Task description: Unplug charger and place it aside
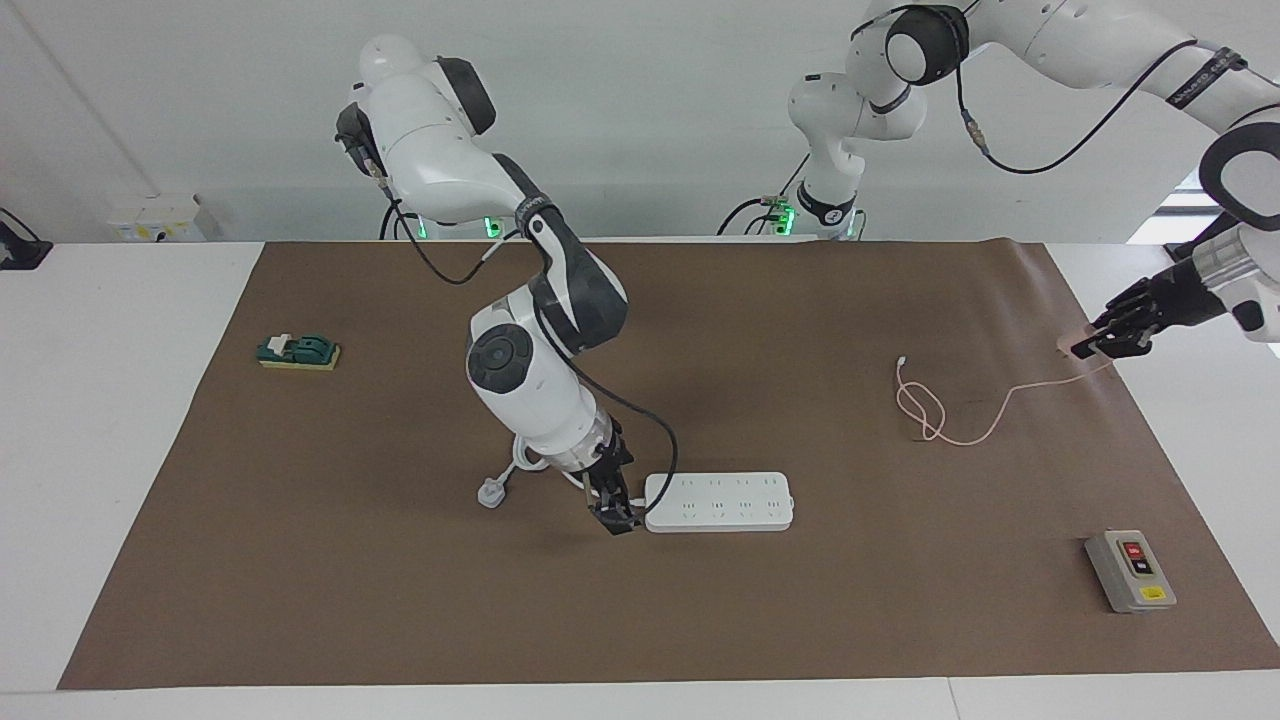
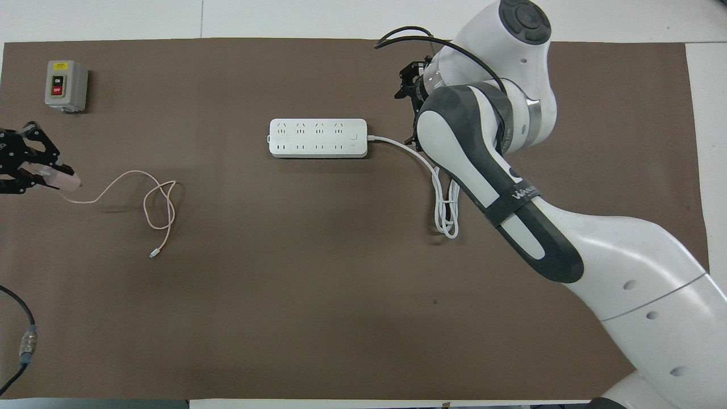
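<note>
The charger (image 1: 1073, 345) (image 2: 67, 182), a small pale pink cube, sits between the fingertips of my left gripper (image 1: 1088, 347) (image 2: 59, 177), well above the brown mat's edge at the left arm's end of the table. Its thin pink cable (image 1: 935, 418) (image 2: 160, 207) trails onto the mat in a loose loop, with the free end lying loose. The white power strip (image 1: 720, 502) (image 2: 318, 138) lies mid-mat with nothing plugged into it. My right gripper (image 1: 615, 518) (image 2: 408, 91) hangs just off the strip's cord end, apart from it.
A grey box with red and black buttons (image 1: 1130, 572) (image 2: 65, 85) stands near the left arm's end, farther from the robots than the charger. The strip's thick white cord (image 1: 520, 462) (image 2: 446, 210) is bundled under the right arm. A green-and-yellow block (image 1: 298, 352) lies toward the right arm's end.
</note>
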Tool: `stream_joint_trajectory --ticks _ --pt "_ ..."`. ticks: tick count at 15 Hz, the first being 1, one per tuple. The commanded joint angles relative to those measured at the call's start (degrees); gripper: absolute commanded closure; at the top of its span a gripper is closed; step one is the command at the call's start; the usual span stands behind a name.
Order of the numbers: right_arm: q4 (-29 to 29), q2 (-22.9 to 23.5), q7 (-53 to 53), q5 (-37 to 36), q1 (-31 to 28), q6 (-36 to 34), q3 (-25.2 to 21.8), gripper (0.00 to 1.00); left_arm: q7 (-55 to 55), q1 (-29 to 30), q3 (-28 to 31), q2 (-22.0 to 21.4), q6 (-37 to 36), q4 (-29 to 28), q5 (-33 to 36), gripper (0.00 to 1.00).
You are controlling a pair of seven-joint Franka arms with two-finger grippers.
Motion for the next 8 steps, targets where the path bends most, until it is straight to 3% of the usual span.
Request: stream_joint_trajectory --ticks 1,4,8 --pt "-9.48 -10.47 -15.46 -0.93 -5.85 -2.71 0.88 0.0 0.63 1.6 -5.51 -1.94 0.37 1.83 6.73 0.0" --pt "-12.12 -17.15 -33.66 -1.28 -10.07 -7.28 0.7 0.0 0.9 3.35 -9.3 -2.55 0.11 4.3 11.23 0.0" --pt "-13.54 -22.79 -57.64 -10.75 -12.1 -11.93 0.88 0.0 1.34 6.34 -15.18 -9.65 -2.08 5.01 15.43 0.0"
